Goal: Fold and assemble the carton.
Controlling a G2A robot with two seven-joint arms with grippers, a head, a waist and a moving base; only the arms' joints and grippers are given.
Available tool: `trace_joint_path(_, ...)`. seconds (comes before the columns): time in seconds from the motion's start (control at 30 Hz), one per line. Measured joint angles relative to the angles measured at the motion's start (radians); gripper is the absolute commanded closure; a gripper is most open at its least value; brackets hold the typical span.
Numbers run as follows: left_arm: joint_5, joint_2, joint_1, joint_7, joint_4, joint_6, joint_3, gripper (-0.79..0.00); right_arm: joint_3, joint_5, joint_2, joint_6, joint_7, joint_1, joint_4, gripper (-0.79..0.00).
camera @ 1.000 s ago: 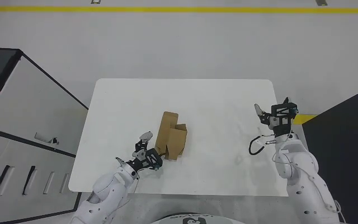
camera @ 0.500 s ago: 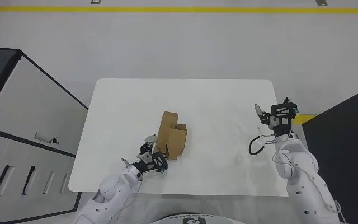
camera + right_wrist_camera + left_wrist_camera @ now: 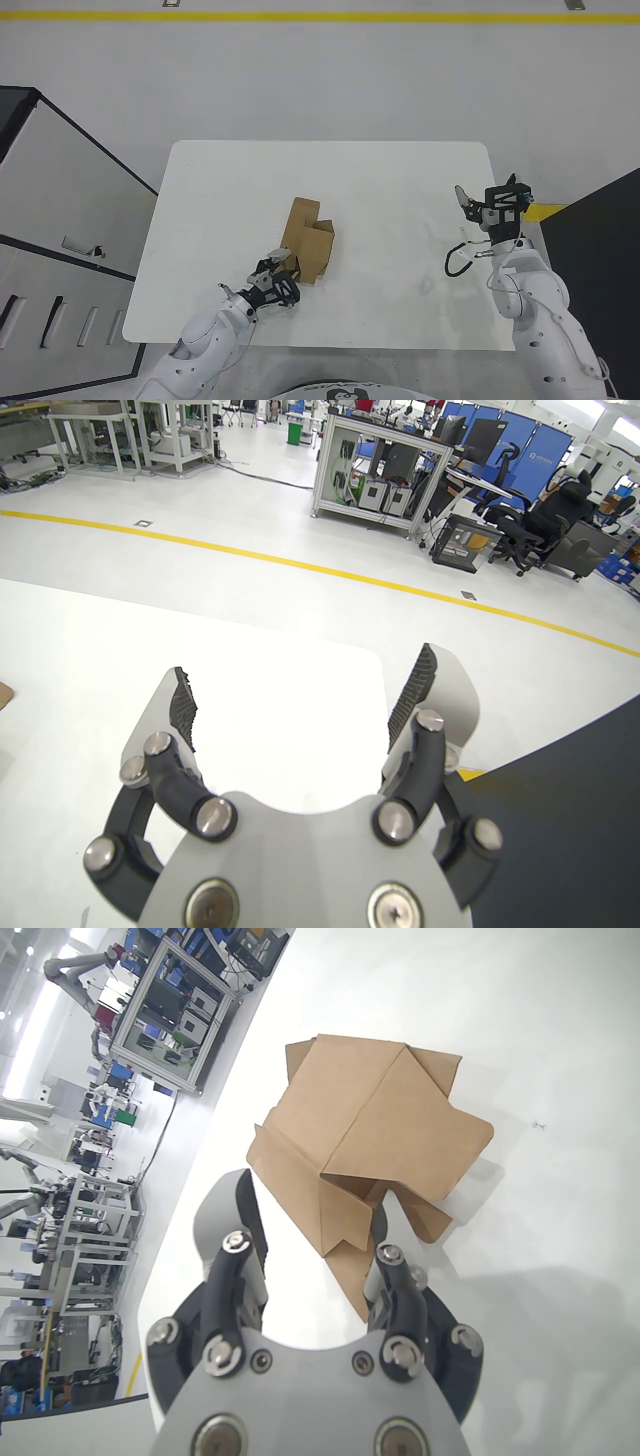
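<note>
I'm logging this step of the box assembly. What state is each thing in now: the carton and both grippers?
carton: partly folded, end flaps open, lying on the table.
left gripper: open, a loose end flap between its fingers, not clamped.
right gripper: open, empty, far from the carton.

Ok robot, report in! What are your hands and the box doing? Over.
Left gripper open, fingers straddling a flap of the carton. Right gripper open, empty, near the table edge. Box on table, flaps not closed.
</note>
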Motion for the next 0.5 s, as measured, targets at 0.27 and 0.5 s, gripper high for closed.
trace_joint_path(0.27, -0.013, -0.002, -0.015, 0.009, 0.036, -0.002, 0.02, -0.403, 0.0, 0.0, 0.0, 0.0, 0.0, 0.0, 0.0, -0.785)
trace_joint_path(0.5, -0.026, -0.006, -0.026, 0.006, 0.055, 0.015, 0.039, -0.388, 0.0, 0.0, 0.0, 0.0, 0.0, 0.0, 0.0, -0.785)
